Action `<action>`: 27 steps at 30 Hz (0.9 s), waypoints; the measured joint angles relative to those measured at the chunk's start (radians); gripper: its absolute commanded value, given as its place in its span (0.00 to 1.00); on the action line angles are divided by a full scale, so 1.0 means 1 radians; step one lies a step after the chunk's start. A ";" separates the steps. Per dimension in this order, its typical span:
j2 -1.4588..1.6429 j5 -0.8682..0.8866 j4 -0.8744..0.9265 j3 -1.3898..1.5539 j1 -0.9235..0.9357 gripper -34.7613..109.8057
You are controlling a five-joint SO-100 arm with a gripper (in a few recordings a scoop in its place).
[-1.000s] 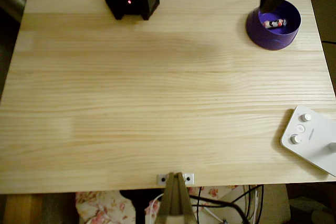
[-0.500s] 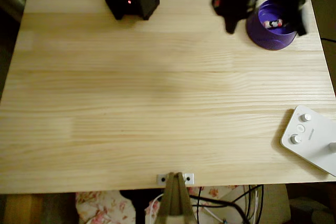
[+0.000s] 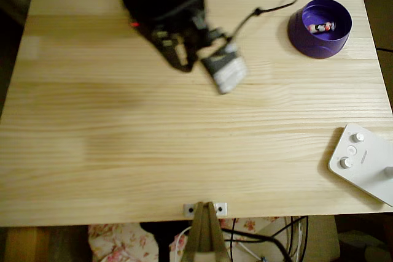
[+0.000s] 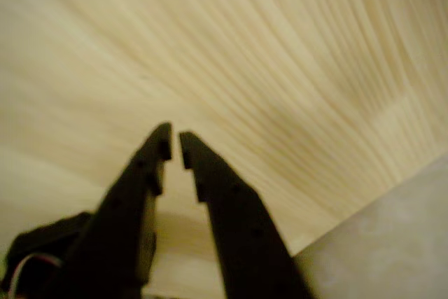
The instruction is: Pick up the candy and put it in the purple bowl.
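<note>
In the wrist view the gripper [image 4: 175,143] hangs over bare table [image 4: 294,54], its fingers nearly touching at the tips and holding nothing. Overhead, the arm [image 3: 178,23] has swung from the bowl [image 3: 319,41] to the table's top centre (a blur of motion). The candy [image 3: 321,27] lies inside the bowl, so the task looks done.

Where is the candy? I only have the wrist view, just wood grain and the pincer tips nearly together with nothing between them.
Observer: The candy lies inside the purple bowl, at the top right of the overhead view.
Operator: Is the arm near that bowl?
Observer: No, the arm is at top centre, well left of the bowl.
Operator: Anything else out there?
Observer: A white device with knobs sits at the right edge, lower down.
</note>
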 measured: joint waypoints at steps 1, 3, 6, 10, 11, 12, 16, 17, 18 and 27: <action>0.029 -0.005 -0.011 0.029 0.052 0.24; 0.078 0.008 -0.025 0.087 0.150 0.24; 0.141 0.035 -0.049 0.184 0.285 0.24; 0.267 0.095 -0.087 0.337 0.417 0.24; 0.307 0.110 -0.091 0.365 0.436 0.24; 0.351 0.120 -0.091 0.397 0.454 0.24; 0.568 0.222 -0.086 0.525 0.534 0.24; 0.627 0.256 -0.084 0.551 0.554 0.24; 0.678 0.287 -0.075 0.575 0.572 0.24; 0.908 0.417 -0.011 0.733 0.617 0.24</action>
